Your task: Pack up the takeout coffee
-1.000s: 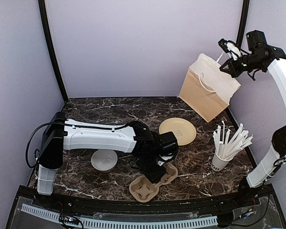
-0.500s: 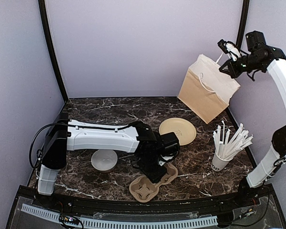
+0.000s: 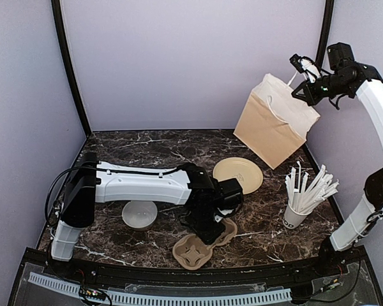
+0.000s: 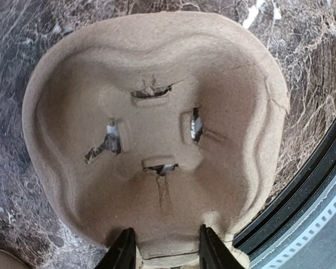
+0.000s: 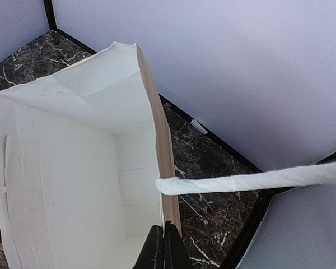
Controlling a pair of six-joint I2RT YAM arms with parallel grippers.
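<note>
The takeout coffee cup and its black lid show in no view. My left gripper (image 3: 210, 231) points down at a brown pulp cup carrier (image 3: 195, 250) near the table's front edge. In the left wrist view its fingers (image 4: 125, 249) are closing on the narrow neck of the carrier (image 4: 157, 129), whose pocket is empty. My right gripper (image 3: 304, 90) is high at the back right, shut on the top rim of a brown paper bag (image 3: 271, 124). The bag hangs tilted and open; its white inside (image 5: 61, 168) is empty in the right wrist view.
A wide white bowl (image 3: 139, 213) sits left of the carrier. A tan round plate (image 3: 237, 175) lies behind it. A white cup of white straws (image 3: 300, 204) stands at the right. The bag's white rope handle (image 5: 246, 182) crosses the right wrist view.
My right gripper has drawn the bag's top a little to the left. My left arm has shifted slightly to the right over the carrier.
</note>
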